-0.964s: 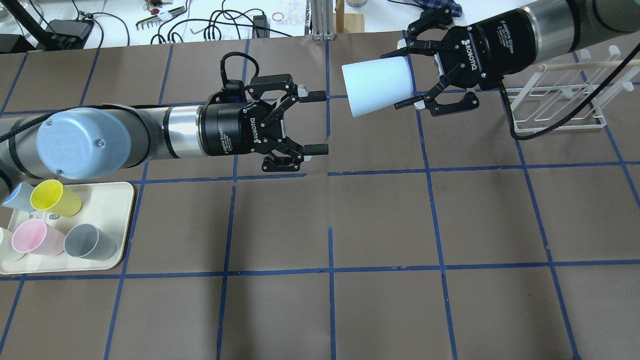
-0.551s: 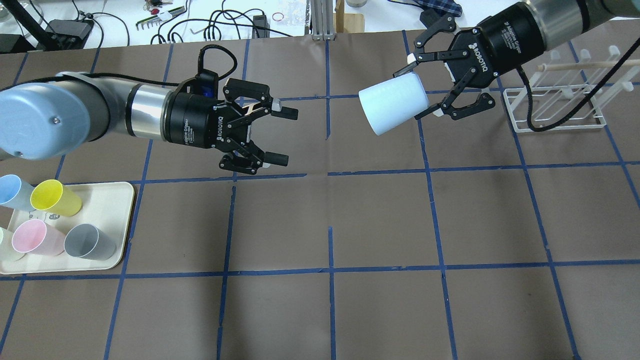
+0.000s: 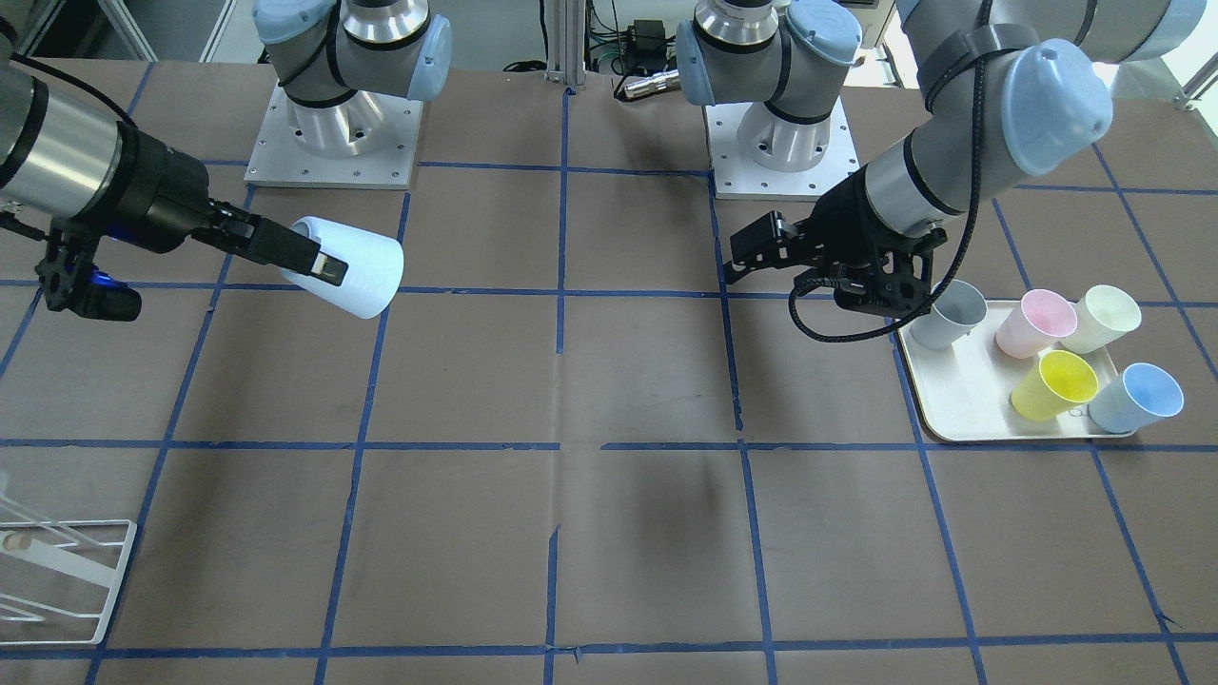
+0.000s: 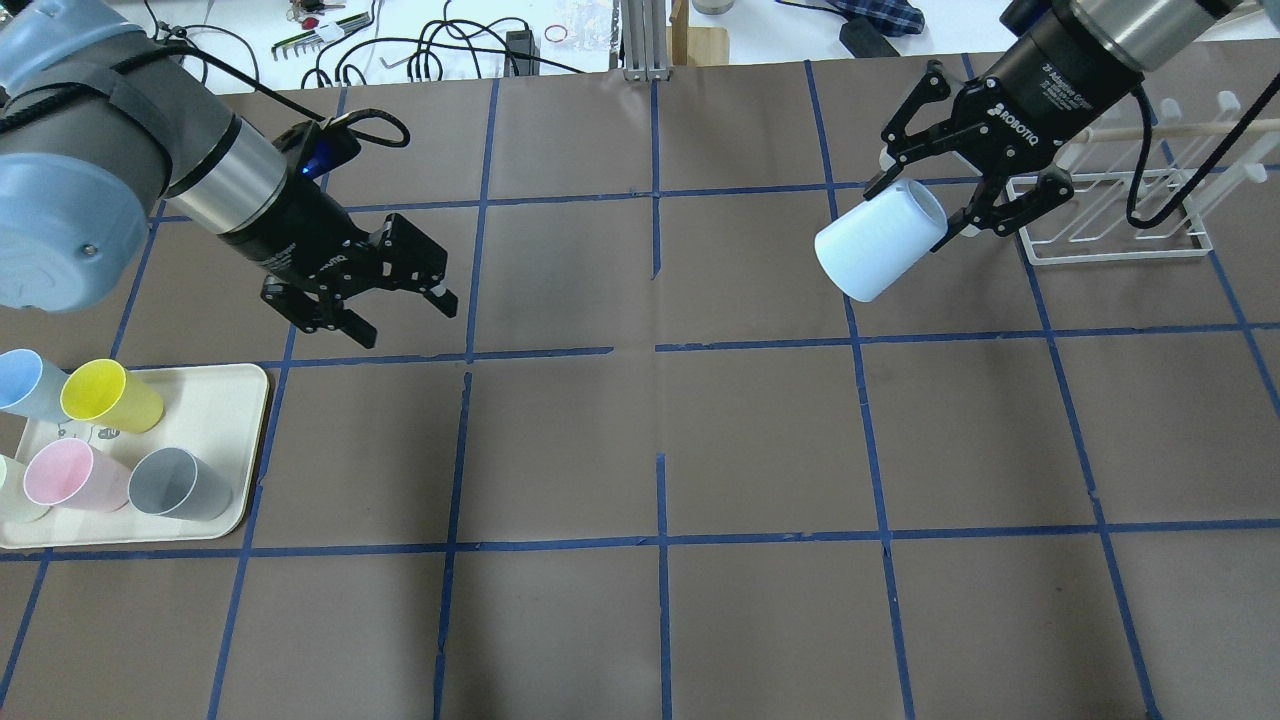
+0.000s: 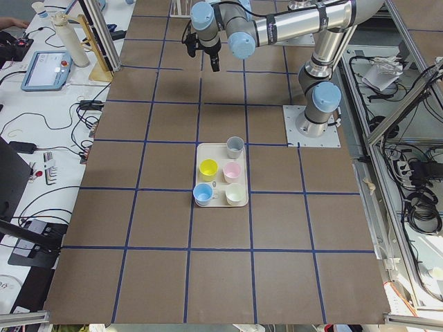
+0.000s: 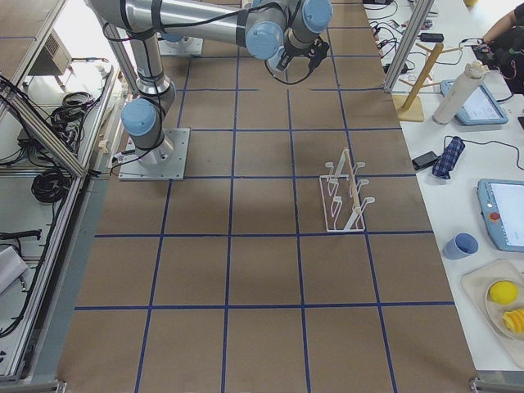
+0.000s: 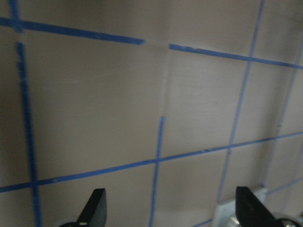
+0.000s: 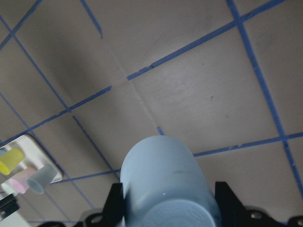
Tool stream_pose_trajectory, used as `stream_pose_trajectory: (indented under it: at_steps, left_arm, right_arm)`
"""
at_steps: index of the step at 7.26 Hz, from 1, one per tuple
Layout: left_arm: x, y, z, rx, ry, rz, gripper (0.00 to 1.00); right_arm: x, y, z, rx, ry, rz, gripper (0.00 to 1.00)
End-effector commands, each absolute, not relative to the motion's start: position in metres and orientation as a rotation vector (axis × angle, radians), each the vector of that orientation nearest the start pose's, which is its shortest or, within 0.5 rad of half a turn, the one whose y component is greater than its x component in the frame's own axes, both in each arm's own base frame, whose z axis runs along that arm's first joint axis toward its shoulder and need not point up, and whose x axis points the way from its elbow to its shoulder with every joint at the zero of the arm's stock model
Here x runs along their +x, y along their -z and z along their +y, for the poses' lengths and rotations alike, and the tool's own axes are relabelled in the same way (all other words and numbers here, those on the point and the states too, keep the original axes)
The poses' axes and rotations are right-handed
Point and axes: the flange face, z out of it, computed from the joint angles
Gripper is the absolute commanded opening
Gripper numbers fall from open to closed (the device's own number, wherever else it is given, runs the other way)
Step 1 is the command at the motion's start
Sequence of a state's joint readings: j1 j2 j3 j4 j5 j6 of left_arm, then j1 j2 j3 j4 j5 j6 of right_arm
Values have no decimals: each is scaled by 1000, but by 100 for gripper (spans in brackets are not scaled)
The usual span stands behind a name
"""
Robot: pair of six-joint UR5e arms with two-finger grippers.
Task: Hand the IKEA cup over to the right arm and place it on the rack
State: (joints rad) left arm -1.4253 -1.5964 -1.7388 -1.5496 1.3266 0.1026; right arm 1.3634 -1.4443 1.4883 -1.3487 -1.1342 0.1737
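Your right gripper [image 4: 925,210] is clamped on the IKEA cup [image 4: 875,245], one finger on each side of its narrow base end. The cup is carried tilted in the air, its body sticking out past the fingertips and its wide mouth pointing away from the palm, down toward the brown table [image 4: 760,440]. From the right wrist camera you see the cup's closed base [image 8: 163,184] close up, filling the gap between the two fingers. The rack [image 4: 1110,215] stands on the table to the wrist side of that gripper, behind the knuckles and away from the cup's mouth; the cup is not touching it. Your left gripper [image 4: 400,315] hangs with its fingers spread wide apart and nothing between them, the tips aimed down at bare taped paper, as the left wrist view confirms. The cream tray [image 4: 215,400] lies near that gripper, on its outer side and away from the right arm. On it stand a yellow cup [image 4: 110,395], a second blue cup [image 4: 25,385], a pink cup [image 4: 65,475], a grey cup [image 4: 180,483] and a cream-coloured cup [image 3: 1104,317].
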Motion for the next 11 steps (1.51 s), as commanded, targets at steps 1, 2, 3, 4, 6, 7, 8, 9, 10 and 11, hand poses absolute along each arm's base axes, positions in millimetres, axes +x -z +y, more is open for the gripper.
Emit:
stream_pose_trajectory:
  at_steps: [1, 2, 3, 4, 6, 7, 8, 9, 10, 11]
  left_arm:
    - [-58, -454, -497, -47, -78, 3067, 100]
    - [-60, -470, -491, -41, -40, 3052, 100]
    - [-68, -477, -478, -56, -22, 3065, 100]
    - [-77, -488, -467, -50, 6, 3117, 100]
    - [-96, -489, -448, 5, -34, 3137, 100]
    - [-105, -480, -446, 43, -69, 3127, 100]
    - [-112, -475, -443, 60, -76, 3129, 100]
    - [-113, -471, -445, 68, -83, 3126, 100]
    - [-112, -476, -442, 68, -67, 3123, 100]
    - [-111, -478, -442, 68, -60, 3120, 100]
  right_arm:
    - [35, -443, -565, 448, -149, 2939, 0]
    - [20, -434, -578, 360, -87, 3072, 0]
    - [6, -427, -592, 285, -19, 3160, 0]
    - [-6, -419, -607, 176, 58, 3227, 0]
    - [-37, -418, -622, 31, 217, 3270, 0]
    - [-60, -414, -624, 0, 241, 3282, 0]
    - [-87, -408, -624, -11, 222, 3285, 0]
    - [-110, -395, -627, -35, 202, 3282, 0]
    - [-124, -380, -634, -25, 213, 3285, 0]
    - [-133, -372, -637, -23, 203, 3282, 0]
